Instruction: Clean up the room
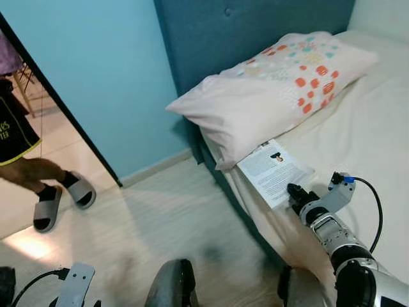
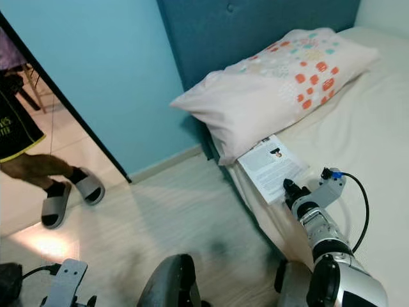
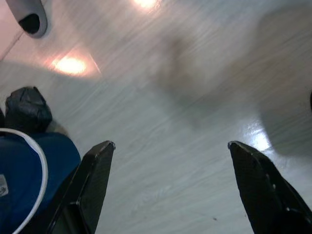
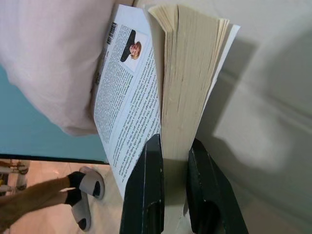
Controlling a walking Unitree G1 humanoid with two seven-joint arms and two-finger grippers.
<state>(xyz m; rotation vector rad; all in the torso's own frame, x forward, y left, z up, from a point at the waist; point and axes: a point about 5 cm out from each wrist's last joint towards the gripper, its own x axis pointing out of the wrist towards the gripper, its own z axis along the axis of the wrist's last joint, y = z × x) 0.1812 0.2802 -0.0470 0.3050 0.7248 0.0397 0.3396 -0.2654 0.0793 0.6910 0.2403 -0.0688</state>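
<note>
A white paperback book point(image 1: 275, 170) lies back cover up on the bed point(image 1: 370, 134), its far end tucked under the patterned pillow point(image 1: 281, 89). My right gripper point(image 1: 295, 192) is at the book's near edge, shut on it; in the right wrist view both fingers point(image 4: 146, 195) clamp the page block of the book point(image 4: 187, 87), with the cover peeling off to one side. My left gripper point(image 3: 170, 185) hangs low over the wooden floor point(image 3: 185, 97), open, holding nothing.
A person's legs in grey slippers point(image 1: 61, 198) stand in the doorway at the left. A blue headboard point(image 1: 243, 32) and turquoise wall point(image 1: 96, 64) lie behind. A blue object with a white rim point(image 3: 24, 180) and a dark lump point(image 3: 27, 107) sit beside my left gripper.
</note>
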